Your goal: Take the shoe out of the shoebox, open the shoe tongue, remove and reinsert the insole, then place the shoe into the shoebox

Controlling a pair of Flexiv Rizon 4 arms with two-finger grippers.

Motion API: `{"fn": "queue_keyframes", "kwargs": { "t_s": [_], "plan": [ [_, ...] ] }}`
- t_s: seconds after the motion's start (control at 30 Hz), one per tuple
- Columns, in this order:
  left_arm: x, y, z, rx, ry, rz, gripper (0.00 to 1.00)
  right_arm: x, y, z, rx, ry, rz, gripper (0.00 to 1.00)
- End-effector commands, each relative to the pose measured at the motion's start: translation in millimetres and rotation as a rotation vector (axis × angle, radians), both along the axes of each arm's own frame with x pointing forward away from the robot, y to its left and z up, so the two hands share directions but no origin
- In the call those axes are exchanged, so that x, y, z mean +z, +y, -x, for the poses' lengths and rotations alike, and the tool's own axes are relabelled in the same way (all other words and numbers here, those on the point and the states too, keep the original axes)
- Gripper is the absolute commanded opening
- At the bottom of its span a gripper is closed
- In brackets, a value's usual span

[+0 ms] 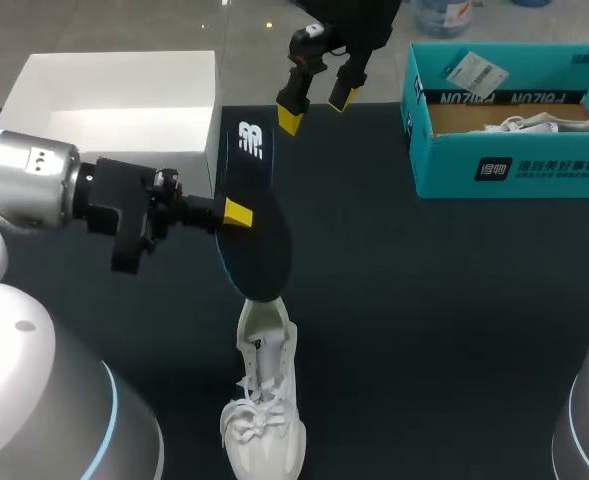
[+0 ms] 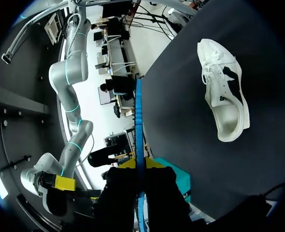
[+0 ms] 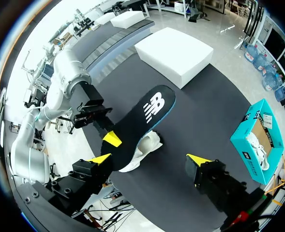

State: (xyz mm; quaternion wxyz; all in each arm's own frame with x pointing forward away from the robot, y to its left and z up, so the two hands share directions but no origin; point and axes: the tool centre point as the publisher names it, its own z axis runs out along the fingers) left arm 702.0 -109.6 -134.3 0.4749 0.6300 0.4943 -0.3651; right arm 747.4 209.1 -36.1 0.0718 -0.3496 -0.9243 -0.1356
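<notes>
A dark insole [image 1: 254,235] with a white logo hangs above the table, its toe end over the heel of the white shoe [image 1: 264,400] lying on the dark tabletop. My left gripper [image 1: 232,213] is shut on the insole's edge; one yellow tip shows, the other is behind the insole. In the left wrist view the insole [image 2: 139,125] runs edge-on out of the closed fingers, with the shoe [image 2: 224,96] ahead. My right gripper [image 1: 316,108] hangs open above the insole's logo end, holding nothing. From the right wrist the insole [image 3: 142,121] lies below the spread gripper [image 3: 149,159], hiding most of the shoe [image 3: 149,145].
A teal shoebox [image 1: 509,165] at the far right holds another white shoe. A closed white box [image 1: 114,110] stands at the far left, close behind the left arm.
</notes>
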Motion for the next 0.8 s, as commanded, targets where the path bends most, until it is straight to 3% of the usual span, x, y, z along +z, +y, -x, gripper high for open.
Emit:
{"fn": "queue_keyframes", "kwargs": {
  "t_s": [0.03,0.43,0.67,0.8],
  "plan": [
    [-0.4,-2.9,-8.0,-0.017,0.004,-0.004,0.0,-0.6,0.0,-0.4,0.0,0.001,0.0,1.0],
    [-0.4,-2.9,-8.0,-0.017,0.004,-0.004,0.0,-0.6,0.0,-0.4,0.0,0.001,0.0,1.0],
    [-0.4,-2.9,-8.0,-0.017,0.004,-0.004,0.0,-20.2,-17.2,14.0,-0.051,-0.056,-0.342,1.0],
    [-0.4,-2.9,-8.0,-0.017,0.004,-0.004,0.0,-32.3,-19.0,18.6,-0.074,-0.058,-0.455,1.0]
  ]
}}
